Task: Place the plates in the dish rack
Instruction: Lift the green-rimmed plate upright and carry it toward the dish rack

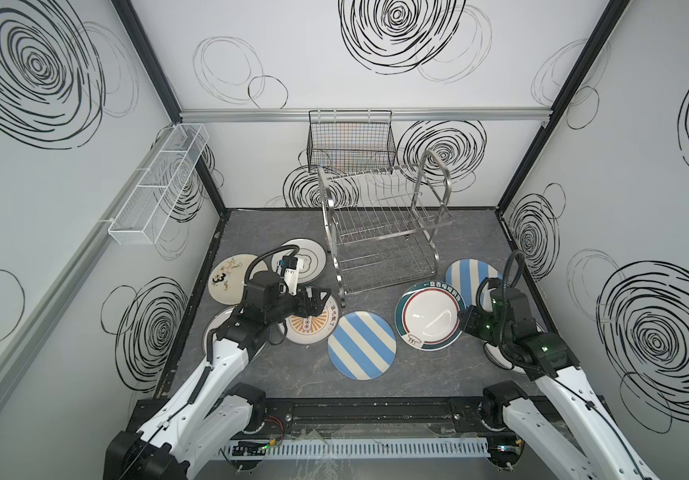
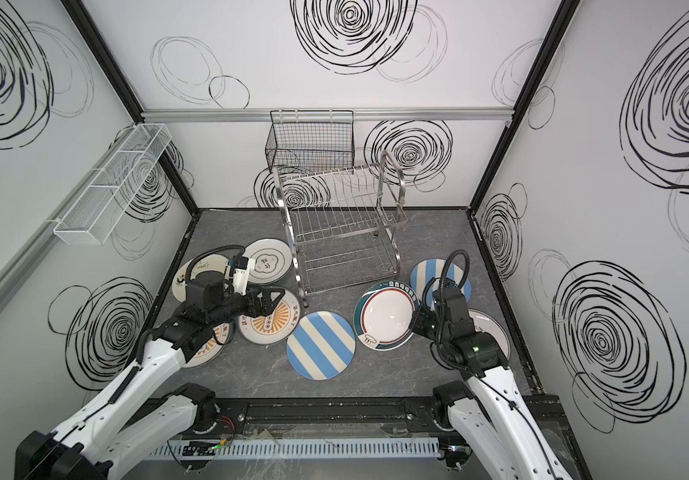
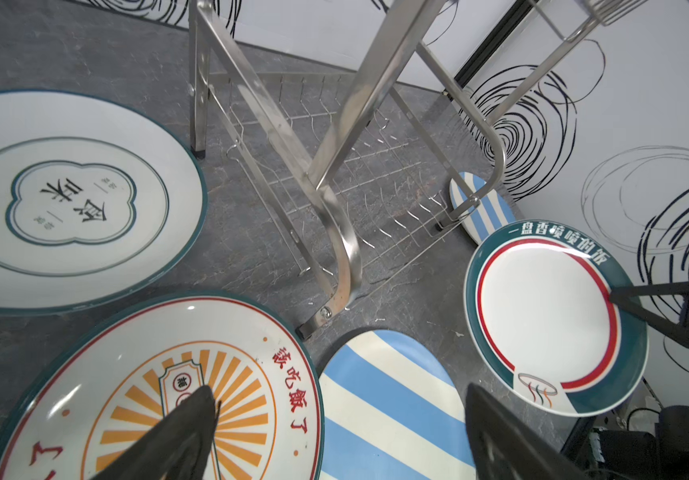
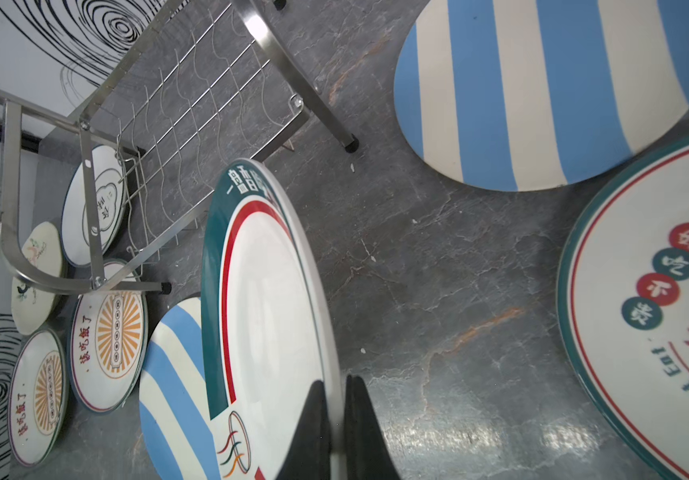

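Observation:
My right gripper [image 4: 334,380] is shut on the rim of a green-rimmed plate with a red ring [image 1: 428,313], which is raised and tilted just right of the dish rack [image 1: 384,224]. The steel rack stands at the back with nothing in its slots. My left gripper [image 3: 338,388] is open and hovers over the orange sunburst plate [image 1: 313,328], next to a blue-striped plate [image 1: 361,345]. A second striped plate [image 1: 465,274] lies right of the rack. A cream printed plate [image 1: 226,278] and a green-rimmed white plate [image 1: 309,253] lie at the left.
A black wire basket [image 1: 351,141] hangs on the back wall above the rack. A white mesh basket [image 1: 160,183] is fixed to the left wall. Another sunburst plate [image 2: 209,353] lies under my left arm, and a printed plate [image 4: 658,299] under my right.

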